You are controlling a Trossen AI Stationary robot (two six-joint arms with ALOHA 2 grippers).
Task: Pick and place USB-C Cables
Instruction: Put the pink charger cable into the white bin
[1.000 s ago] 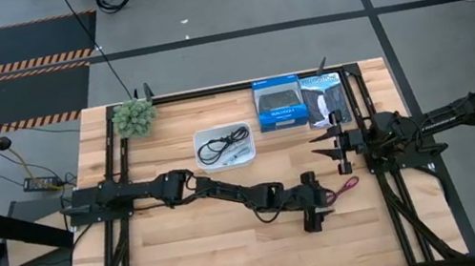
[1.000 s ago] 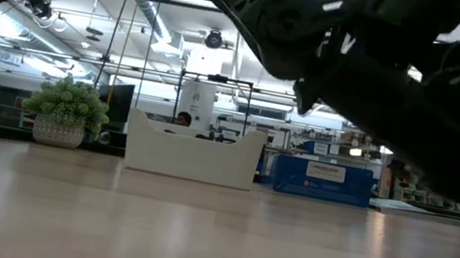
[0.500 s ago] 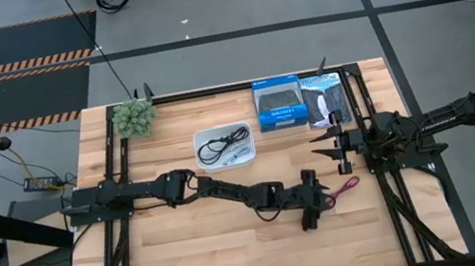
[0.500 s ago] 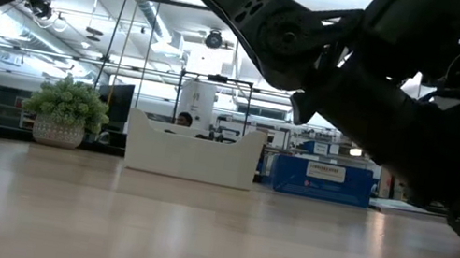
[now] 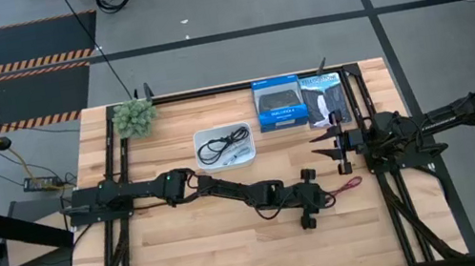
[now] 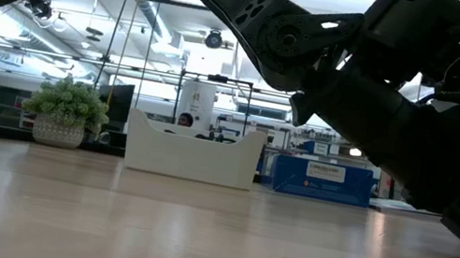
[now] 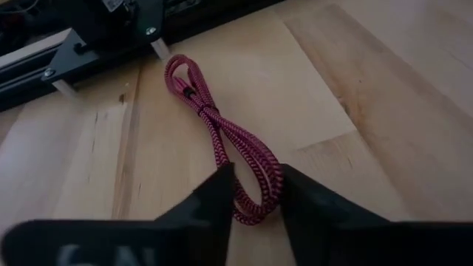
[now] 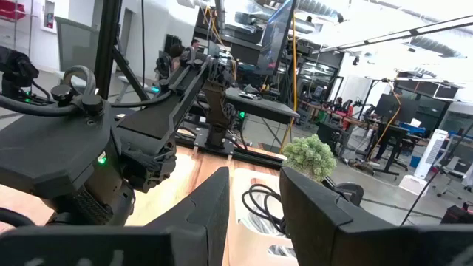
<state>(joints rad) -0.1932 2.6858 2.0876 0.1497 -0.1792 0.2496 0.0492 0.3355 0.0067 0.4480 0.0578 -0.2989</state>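
Observation:
A dark red USB-C cable (image 7: 222,125), folded into a long narrow bundle, lies flat on the wooden table (image 5: 191,257), right of centre (image 5: 347,186). My left gripper (image 7: 256,199) has reached across from the left (image 5: 324,199) and is closing on the bundle's left end. More cables, black and pale, lie coiled in a white tray (image 5: 225,145) at the far middle. My right gripper (image 5: 325,144) hovers open by the right frame rail, holding nothing. My left gripper has the left end of the dark red bundle (image 7: 255,191) between its two fingers, both doubled strands together. The fingers slant down from the table's left and lie along the cable. The whole cable rests slack on the table, stretching away toward the right rail.
A blue box (image 5: 278,104) and a flat black-and-blue packet (image 5: 324,99) sit at the far right, a small potted plant (image 5: 134,118) at the far left. Black frame rails (image 7: 96,44) run just beyond the cable's far end. Bare wood lies along the near edge.
My left gripper has sunk lower over the table and shifted slightly toward the table's left. The dark red cable has stayed where it was.

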